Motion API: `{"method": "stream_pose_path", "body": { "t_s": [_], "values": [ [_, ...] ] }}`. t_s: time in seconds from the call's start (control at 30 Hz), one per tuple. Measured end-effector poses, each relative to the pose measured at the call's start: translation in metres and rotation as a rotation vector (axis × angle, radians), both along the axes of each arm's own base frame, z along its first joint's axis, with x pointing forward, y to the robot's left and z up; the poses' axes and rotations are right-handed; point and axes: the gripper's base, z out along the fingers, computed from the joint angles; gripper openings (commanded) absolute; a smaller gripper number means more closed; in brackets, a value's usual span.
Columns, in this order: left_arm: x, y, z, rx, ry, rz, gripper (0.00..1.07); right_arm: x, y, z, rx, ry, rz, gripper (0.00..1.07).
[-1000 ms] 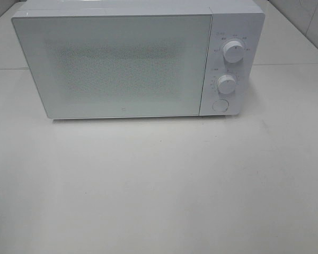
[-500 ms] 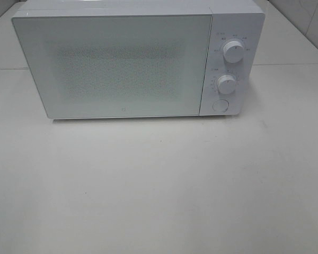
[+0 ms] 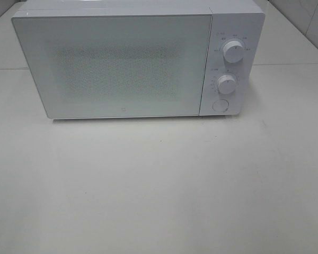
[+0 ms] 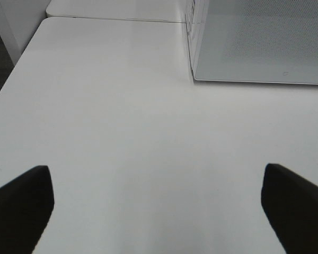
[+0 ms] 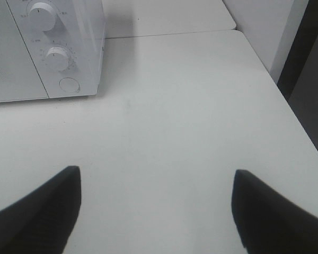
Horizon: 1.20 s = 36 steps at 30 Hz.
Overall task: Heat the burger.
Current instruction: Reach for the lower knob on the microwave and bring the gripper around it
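**Exterior high view**
- Microwave (image 3: 122, 63): white, standing at the far side of the table (image 3: 159, 185).
- Door (image 3: 116, 66): closed, with a frosted, speckled panel. The contents of the chamber cannot be made out through it.
- Control strip, right of the door: upper knob (image 3: 233, 51), lower knob (image 3: 227, 83) and round button (image 3: 220, 105) at the foot.
- Burger: not seen on the table. Whether it lies behind the door cannot be told.

**Left wrist view**
- Left gripper (image 4: 155, 174): two dark fingers (image 4: 21, 203) set wide apart, with only bare tabletop between them. It holds nothing.
- The hinge-side corner of the microwave shows ahead, well apart from the fingers, with the door flush against the body.

**Right wrist view**
- Right gripper (image 5: 155, 174): fingers (image 5: 275, 217) spread apart over the table, gripping nothing.
- The knob end of the microwave shows ahead and to one side, well apart from the fingers, with both knobs and the round button in sight.
- Burger: not in this view either.
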Motion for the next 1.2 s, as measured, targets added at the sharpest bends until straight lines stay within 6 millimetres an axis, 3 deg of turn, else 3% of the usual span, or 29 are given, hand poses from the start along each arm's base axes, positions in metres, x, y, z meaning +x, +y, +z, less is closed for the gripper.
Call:
{"method": "stream_pose_path", "body": {
  "t_s": [0.77, 0.93, 1.2],
  "values": [
    [0.0, 0.0, 0.0, 0.0, 0.0, 0.0, 1.02, 0.0, 0.0, 0.0, 0.0, 0.0, 0.0, 0.76],
    [0.0, 0.0, 0.0, 0.0, 0.0, 0.0, 1.02, -0.003, 0.0, 0.012, -0.001, -0.033, -0.001, 0.76],
    [0.0, 0.0, 0.0, 0.0, 0.0, 0.0, 1.02, 0.025, 0.002, 0.033, -0.011, -0.056, 0.015, 0.76]
  ]
}}
